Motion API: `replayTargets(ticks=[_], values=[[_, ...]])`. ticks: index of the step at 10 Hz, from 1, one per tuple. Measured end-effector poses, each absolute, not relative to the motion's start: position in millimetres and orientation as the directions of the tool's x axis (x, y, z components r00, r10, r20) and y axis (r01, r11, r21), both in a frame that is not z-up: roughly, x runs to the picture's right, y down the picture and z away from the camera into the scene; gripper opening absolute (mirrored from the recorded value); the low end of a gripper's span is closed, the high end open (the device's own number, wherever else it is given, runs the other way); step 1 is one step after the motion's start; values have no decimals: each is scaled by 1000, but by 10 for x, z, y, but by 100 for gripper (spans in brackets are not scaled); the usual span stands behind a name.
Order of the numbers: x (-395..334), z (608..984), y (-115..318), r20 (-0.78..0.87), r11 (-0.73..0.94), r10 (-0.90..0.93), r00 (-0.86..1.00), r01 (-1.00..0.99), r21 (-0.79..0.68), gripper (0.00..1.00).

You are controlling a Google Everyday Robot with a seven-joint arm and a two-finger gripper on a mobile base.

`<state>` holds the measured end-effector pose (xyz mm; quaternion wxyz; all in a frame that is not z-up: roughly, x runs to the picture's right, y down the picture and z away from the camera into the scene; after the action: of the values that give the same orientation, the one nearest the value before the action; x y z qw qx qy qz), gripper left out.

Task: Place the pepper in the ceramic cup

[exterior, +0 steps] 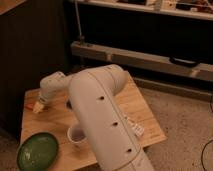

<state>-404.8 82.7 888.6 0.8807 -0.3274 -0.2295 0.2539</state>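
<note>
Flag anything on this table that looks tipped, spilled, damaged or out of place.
Nothing stands out. The ceramic cup stands upright near the front edge, the green plate lies flat at the front left corner, and no spill shows on the table. The gripper is low over the left edge. The arm hides the middle.

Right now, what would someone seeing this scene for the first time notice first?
The big white robot arm fills the middle of the view, bending across the wooden table, with its gripper low over the table's far left edge. A green plate sits at the near left corner. The white ceramic cup stands just right of it, partly hidden behind the arm.
</note>
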Motion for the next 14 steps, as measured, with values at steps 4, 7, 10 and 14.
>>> replayTargets(ticks=[4,7,10,14], values=[[-4147,8993,877,255,648,588,768,-259,-717,80],[-4259,9057,981,254,630,577,776,-225,-743,80],[-4390,9082,1085,250,610,571,782,-201,-767,58],[-4347,9086,1086,233,601,568,789,-204,-773,15]])
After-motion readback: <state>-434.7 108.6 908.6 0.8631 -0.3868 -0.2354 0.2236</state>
